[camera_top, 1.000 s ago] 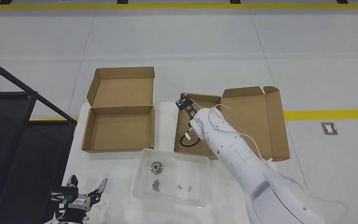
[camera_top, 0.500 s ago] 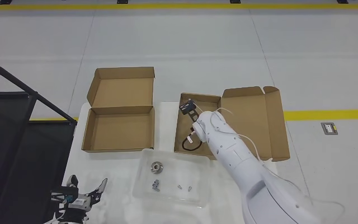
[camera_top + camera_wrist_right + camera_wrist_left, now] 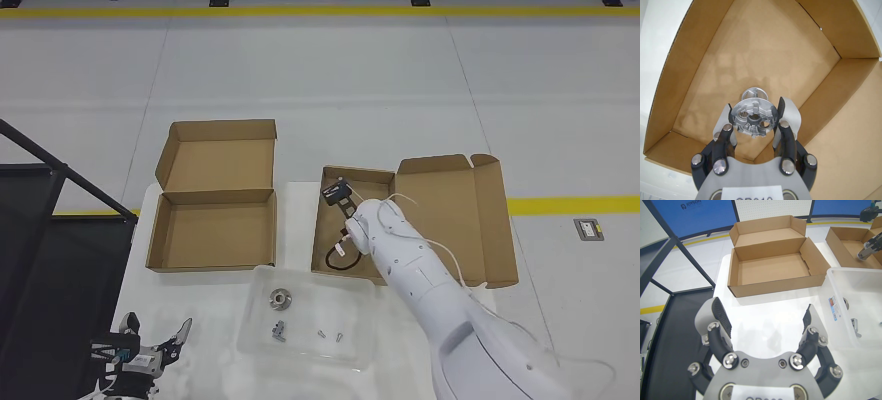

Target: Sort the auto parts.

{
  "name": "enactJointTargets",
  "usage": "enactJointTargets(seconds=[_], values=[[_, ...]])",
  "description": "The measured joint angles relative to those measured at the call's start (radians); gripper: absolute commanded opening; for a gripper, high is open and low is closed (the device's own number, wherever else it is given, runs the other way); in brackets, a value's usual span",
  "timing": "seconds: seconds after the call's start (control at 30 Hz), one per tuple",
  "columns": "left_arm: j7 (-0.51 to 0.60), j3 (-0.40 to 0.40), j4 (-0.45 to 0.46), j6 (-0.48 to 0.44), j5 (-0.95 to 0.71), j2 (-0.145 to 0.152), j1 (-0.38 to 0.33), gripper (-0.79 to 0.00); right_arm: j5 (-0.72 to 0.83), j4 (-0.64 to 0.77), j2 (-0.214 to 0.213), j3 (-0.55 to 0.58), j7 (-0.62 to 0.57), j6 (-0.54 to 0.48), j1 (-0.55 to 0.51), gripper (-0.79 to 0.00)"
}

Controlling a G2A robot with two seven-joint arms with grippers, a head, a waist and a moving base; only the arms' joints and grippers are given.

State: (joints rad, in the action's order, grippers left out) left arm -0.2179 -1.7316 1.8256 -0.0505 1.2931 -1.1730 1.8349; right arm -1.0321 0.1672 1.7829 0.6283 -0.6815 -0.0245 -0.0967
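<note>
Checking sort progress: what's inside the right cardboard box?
One metal part, held in the right gripper over the bare box floor. Floor behind part and gripper is covered.

Factory hall: yellow floor line [image 3: 570, 205], pegboard panels [image 3: 772, 208], blue walls [image 3: 706, 215]

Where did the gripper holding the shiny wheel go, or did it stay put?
Yes. In the top view the right gripper, holding the metal wheel, slid from the cardboard box's far corner rim to just inside it.

Part [image 3: 754, 118] in the right gripper [image 3: 755, 106]: cast metal, dull silver, rough-edged. Box [image 3: 772, 56] beneath it: matt brown corrugated cardboard. Finger pads [image 3: 780, 108]: black, ribbed, probably rubber.
</note>
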Motion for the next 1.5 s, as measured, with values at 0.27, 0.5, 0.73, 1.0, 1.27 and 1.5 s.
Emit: enactJointTargets(seconds=[0.27, 0.5, 0.73, 1.0, 1.27, 1.5], values=[[0.000, 0.000, 0.000, 0.000, 0.000, 0.000, 0.000, 0.000, 0.004, -0.003, -0.001, 0.010, 0.006, -0.004, 0.001, 0.000], [0.000, 0.000, 0.000, 0.000, 0.000, 0.000, 0.000, 0.000, 0.027, 0.017, -0.012, 0.032, 0.083, -0.082, 0.019, 0.000], [0.000, 0.000, 0.000, 0.000, 0.000, 0.000, 0.000, 0.000, 0.000, 0.069, -0.031, 0.036, 0.187, -0.215, 0.027, 0.000], [0.000, 0.000, 0.000, 0.000, 0.000, 0.000, 0.000, 0.000, -0.063, 0.187, -0.072, 0.040, 0.258, -0.355, 0.011, 0.000], [0.000, 0.000, 0.000, 0.000, 0.000, 0.000, 0.000, 0.000, -0.173, 0.483, -0.165, 0.083, 0.243, -0.521, -0.091, 0.000], [0.000, 0.000, 0.000, 0.000, 0.000, 0.000, 0.000, 0.000, -0.246, 0.949, -0.275, 0.217, 0.023, -0.608, -0.313, 0.000]])
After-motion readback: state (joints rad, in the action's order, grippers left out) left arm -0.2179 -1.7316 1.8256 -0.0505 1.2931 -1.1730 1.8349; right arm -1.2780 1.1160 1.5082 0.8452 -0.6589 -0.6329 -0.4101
